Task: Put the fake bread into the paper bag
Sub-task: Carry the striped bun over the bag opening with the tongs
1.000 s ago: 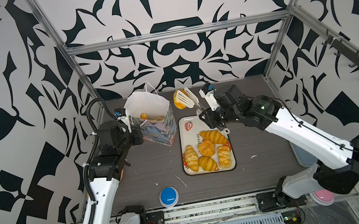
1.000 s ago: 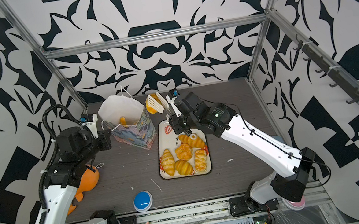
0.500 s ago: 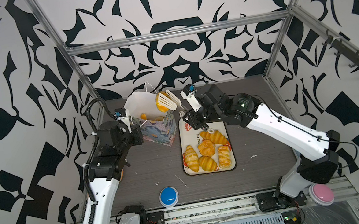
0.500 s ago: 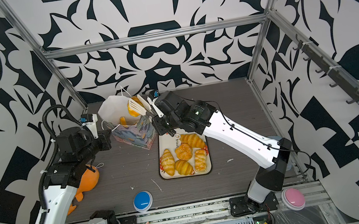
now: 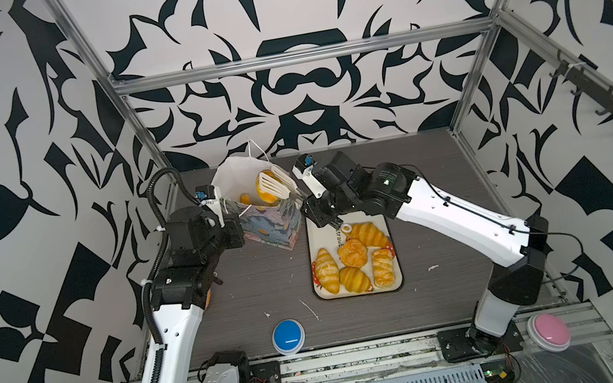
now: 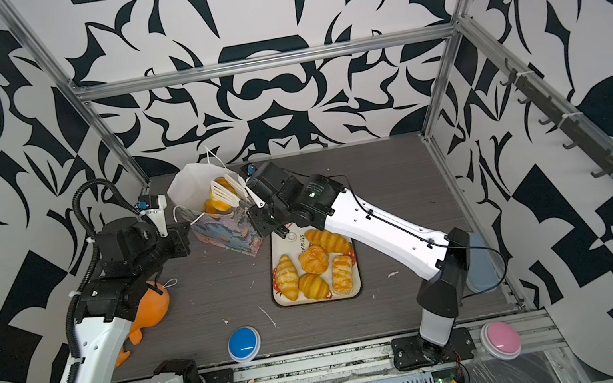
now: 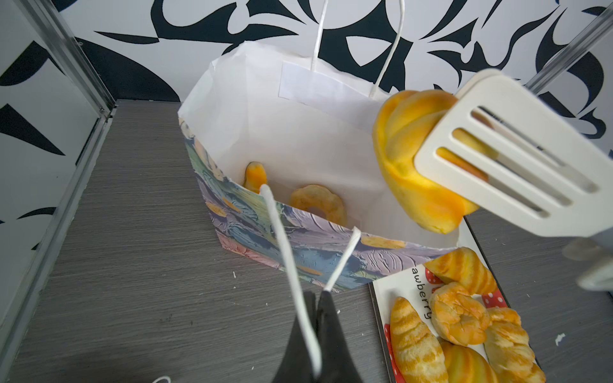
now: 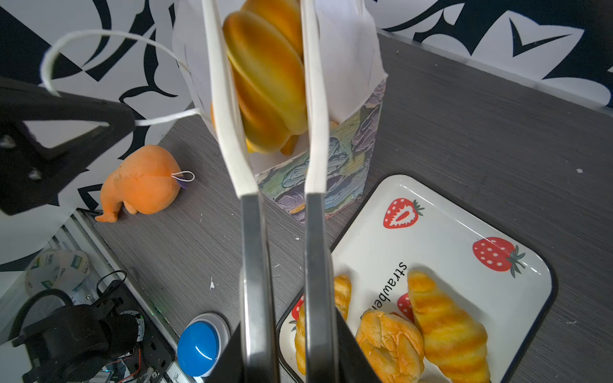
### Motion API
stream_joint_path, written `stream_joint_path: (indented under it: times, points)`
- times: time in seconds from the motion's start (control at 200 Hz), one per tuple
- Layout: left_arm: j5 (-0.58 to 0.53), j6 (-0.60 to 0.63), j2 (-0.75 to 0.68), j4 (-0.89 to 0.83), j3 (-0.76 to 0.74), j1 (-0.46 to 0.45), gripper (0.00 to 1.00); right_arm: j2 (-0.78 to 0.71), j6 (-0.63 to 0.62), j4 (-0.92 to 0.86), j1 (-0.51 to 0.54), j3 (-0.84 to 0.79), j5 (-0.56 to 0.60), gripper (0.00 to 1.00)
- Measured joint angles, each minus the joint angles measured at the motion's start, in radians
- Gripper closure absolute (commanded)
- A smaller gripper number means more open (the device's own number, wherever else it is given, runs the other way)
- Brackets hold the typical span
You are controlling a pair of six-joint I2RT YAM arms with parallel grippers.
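The paper bag (image 5: pixel 268 226) (image 6: pixel 226 237) (image 7: pixel 298 242) (image 8: pixel 348 156) stands open at the back left of the table. My left gripper (image 7: pixel 315 295) (image 5: pixel 233 212) is shut on its near cord handle (image 7: pixel 282 238) and holds it taut. My right gripper (image 8: pixel 285 331) (image 5: pixel 310 200) is shut on white tongs (image 7: pixel 517 159) (image 5: pixel 276 184) (image 6: pixel 225 193). The tongs pinch a piece of fake bread (image 7: pixel 408 159) (image 8: pixel 265 76) over the bag's mouth. A ring doughnut (image 7: pixel 318 202) and another piece (image 7: pixel 255 174) lie inside the bag. Several pieces (image 5: pixel 353 254) (image 6: pixel 312 261) sit on the tray.
The strawberry-print tray (image 5: pixel 360 295) (image 6: pixel 316 300) (image 8: pixel 447 215) lies right of the bag. A blue button (image 5: pixel 288 334) (image 6: pixel 243 343) sits near the front edge and a pink one (image 5: pixel 549 331) at the front right. An orange plush toy (image 6: pixel 151 305) (image 8: pixel 142 185) lies under my left arm.
My right arm has swung left, carrying the tongs and bread from above the tray's far end to over the bag's mouth. The left gripper has stayed on the handle.
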Motion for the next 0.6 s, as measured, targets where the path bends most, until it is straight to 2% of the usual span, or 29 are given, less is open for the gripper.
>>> stream_joint_path:
  times: [0.235, 0.6]
  points:
    - [-0.001, 0.000, 0.000, 0.000, 0.000, 0.000, 0.99, 0.036, -0.006, -0.012, 0.000, 0.019, 0.000, 0.65]
    - [-0.001, 0.000, 0.000, 0.000, 0.000, 0.000, 0.99, 0.050, -0.014, -0.026, 0.000, 0.045, 0.002, 0.56]
